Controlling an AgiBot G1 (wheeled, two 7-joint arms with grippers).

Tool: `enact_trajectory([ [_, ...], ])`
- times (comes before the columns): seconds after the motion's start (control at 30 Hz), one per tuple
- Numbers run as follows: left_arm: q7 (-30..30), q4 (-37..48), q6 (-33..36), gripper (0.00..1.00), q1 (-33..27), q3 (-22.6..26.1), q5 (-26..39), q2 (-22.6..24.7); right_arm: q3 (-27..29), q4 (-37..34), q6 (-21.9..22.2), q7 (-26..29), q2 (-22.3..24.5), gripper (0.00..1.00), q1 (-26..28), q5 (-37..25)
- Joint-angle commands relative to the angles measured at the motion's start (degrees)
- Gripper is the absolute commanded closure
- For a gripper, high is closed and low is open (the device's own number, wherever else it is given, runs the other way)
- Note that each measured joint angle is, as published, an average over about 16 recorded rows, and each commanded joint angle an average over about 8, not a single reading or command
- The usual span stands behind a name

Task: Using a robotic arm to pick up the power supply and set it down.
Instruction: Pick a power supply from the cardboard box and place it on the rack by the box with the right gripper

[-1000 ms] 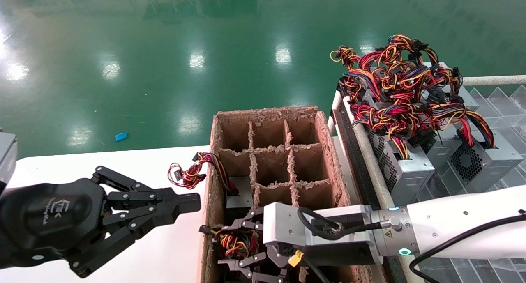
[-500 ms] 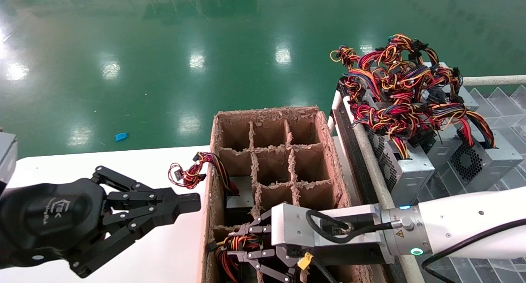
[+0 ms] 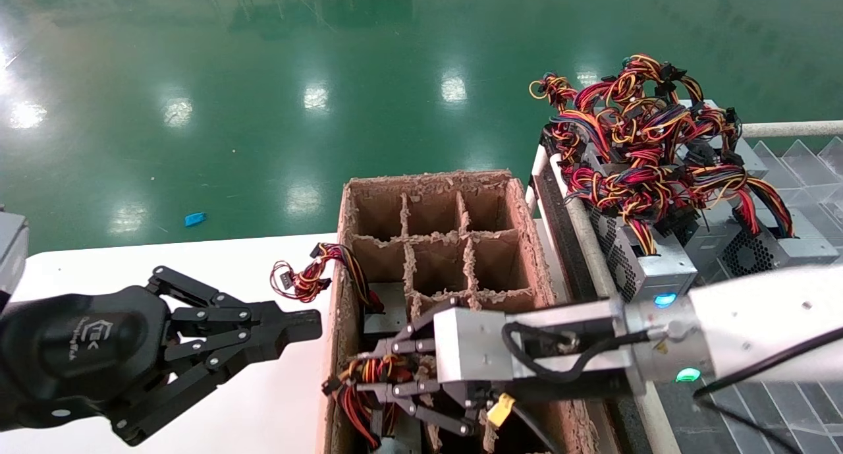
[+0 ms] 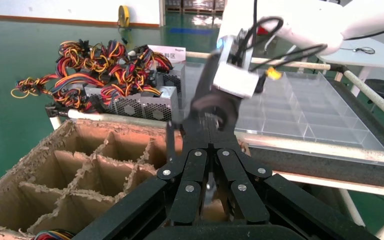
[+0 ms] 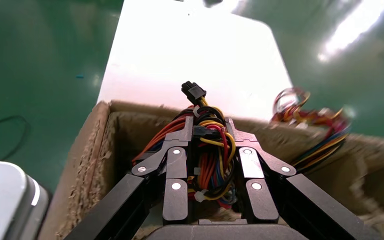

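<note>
Brown cardboard divided carton sits at the white desk's right edge; the silver-grey power supply with coloured wire bundle is in its near-left cell. White-forearmed right arm's black claw hand clenches the wires, box directly below. Left black claw hand hovers idle over the desk, fingers together.

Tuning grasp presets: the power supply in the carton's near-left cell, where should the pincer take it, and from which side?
Probably by the wire bundle, coming from above: the power supply sits low between the cardboard carton walls, so its metal body offers no side access. The right pincer is already shut on that bundle, fingers either side. The left pincer hovers over the white table.
</note>
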Motion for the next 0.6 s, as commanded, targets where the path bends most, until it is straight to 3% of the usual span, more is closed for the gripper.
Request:
enact_trajectory([
  [0.03, 0.0, 0.0, 0.0, 1.0, 0.0, 0.0, 0.0, 0.0, 0.19, 0.21, -0.8, -0.43, 0.01, 1.0, 1.37, 0.2],
  [0.6, 0.0, 0.0, 0.0, 1.0, 0.0, 0.0, 0.0, 0.0, 1.35, 0.71, -4.73, -4.26, -1.68, 1.0, 13.81, -0.31],
])
